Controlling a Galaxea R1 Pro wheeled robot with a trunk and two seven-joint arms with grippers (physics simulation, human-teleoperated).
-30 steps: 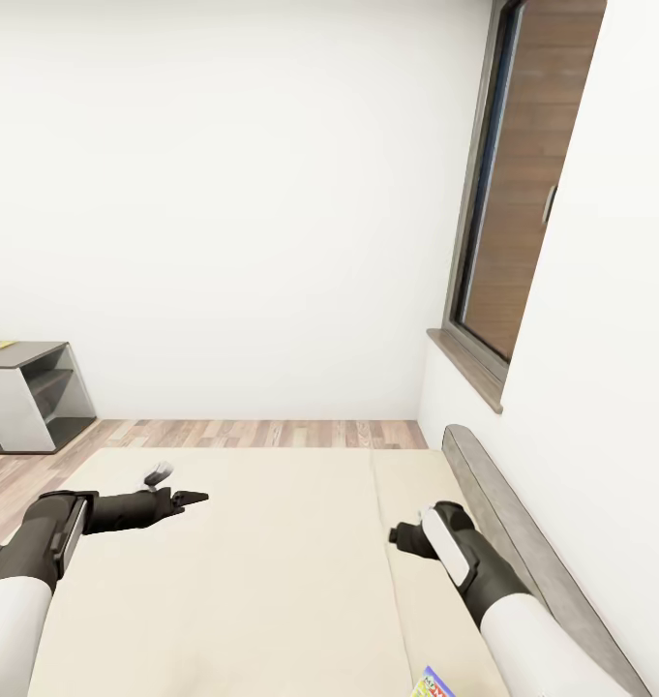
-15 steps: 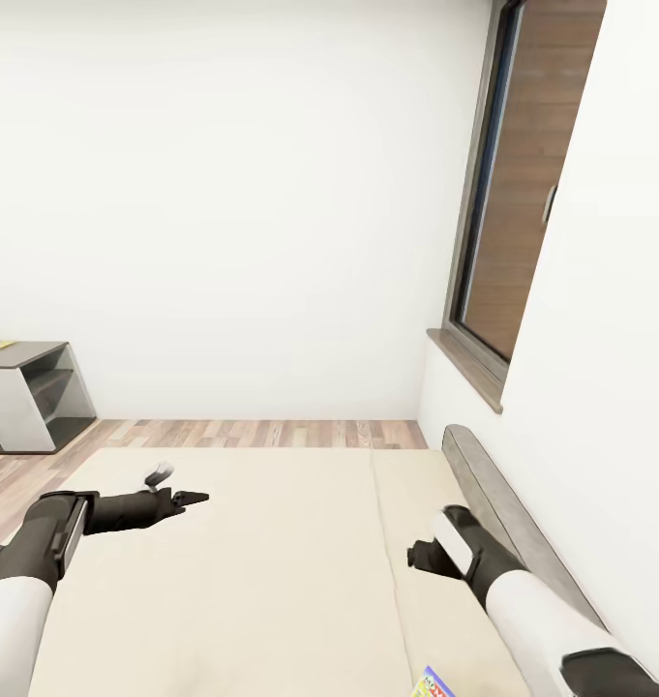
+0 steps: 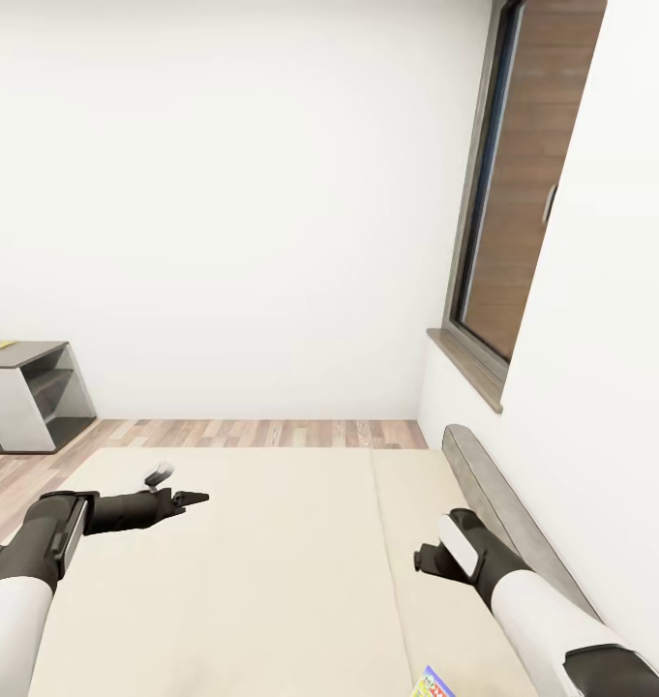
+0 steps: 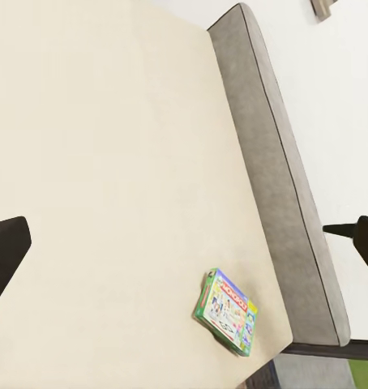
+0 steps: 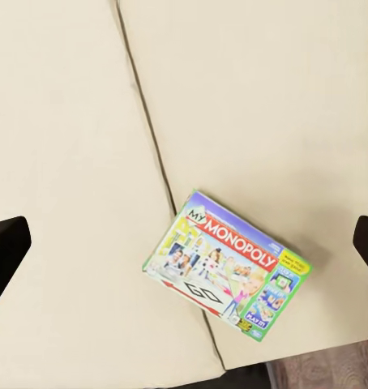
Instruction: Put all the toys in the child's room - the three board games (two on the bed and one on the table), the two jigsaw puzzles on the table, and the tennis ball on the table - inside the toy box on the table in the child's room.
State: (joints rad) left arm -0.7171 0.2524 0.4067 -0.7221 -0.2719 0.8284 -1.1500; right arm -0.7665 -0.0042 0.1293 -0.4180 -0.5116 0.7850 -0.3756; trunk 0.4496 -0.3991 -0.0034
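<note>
Head view, L to R. My left gripper (image 3: 192,499) hung low over the wide beige mattress of the bed (image 3: 271,542), fingers pointing toward the headboard side. In the left wrist view its dark fingertips (image 4: 6,251) sat at opposite edges of the frame, well apart, so I read it as released and holding nothing. Centre: bare mattress w/ one seam running front to back. R of that, my right gripper (image 3: 424,560) hovered over the narrower mattress strip beside the low grey padded headboard (image 3: 503,523). Its wrist view likewise put the two fingertips (image 5: 6,247) at opposite edges, spread wide, nothing between them.

Task item: the flat green-white Monopoly board game box w/ red banner (image 5: 227,266) lay face up on the mattress, near the bed's corner, straddling the seam. Key relation: it lay directly under the right gripper's line of sight, roughly midway between the spread fingers, apart from both. Its long axis ran oblique to the seam and to the finger line, so, as I judged it, a wrist turn would be needed before closing across the short side. Right arm was much the nearer; from the left wrist view the box (image 4: 227,312) looked small and far, close to the headboard.

Hard to read: in the head view only a coloured corner of the box (image 3: 434,683) showed, cut by the frame's lower edge. Second bed game not made out.
</note>
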